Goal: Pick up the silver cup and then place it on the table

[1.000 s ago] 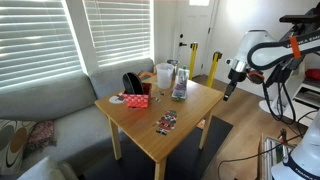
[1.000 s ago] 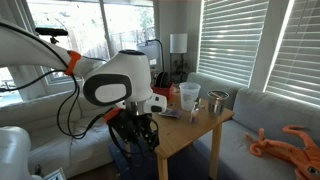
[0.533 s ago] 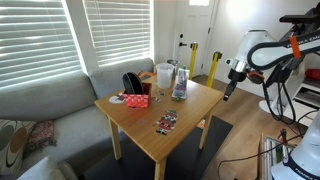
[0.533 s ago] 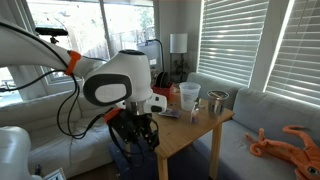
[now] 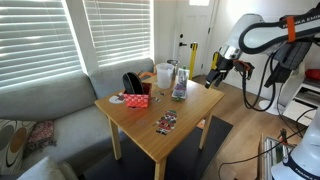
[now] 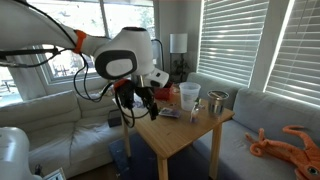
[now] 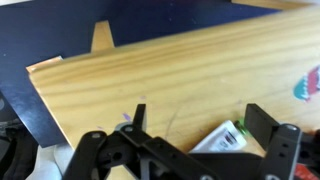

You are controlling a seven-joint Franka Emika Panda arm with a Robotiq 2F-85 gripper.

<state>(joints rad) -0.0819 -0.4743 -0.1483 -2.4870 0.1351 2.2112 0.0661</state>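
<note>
Your gripper hangs in the air near the table edge on the robot's side, jaws spread wide and holding nothing. In the wrist view bare wood and a green-and-white packet lie beneath them. The silver cup stands upright on the opposite side of the table, at the corner nearest the grey sofa, well apart from the gripper. It reads as a small, plain metal cylinder, so judge it stiff, light and smooth-walled. It will not crush, but it could slip in the jaws or tip under a glancing touch. Whether anything is inside cannot be seen. The likeliest hold is from above, with the jaws across the wall a little below the rim, or with one finger inside the rim and one outside. Just beside it stands a wider whitish translucent cup, and near that a clear jar with bluish contents. Whether any of them touch cannot be told, so plan to bring the fingers down on the sides facing away from those neighbours. Farther along the table sit a red box, a black object and some small colourful packets.
</note>
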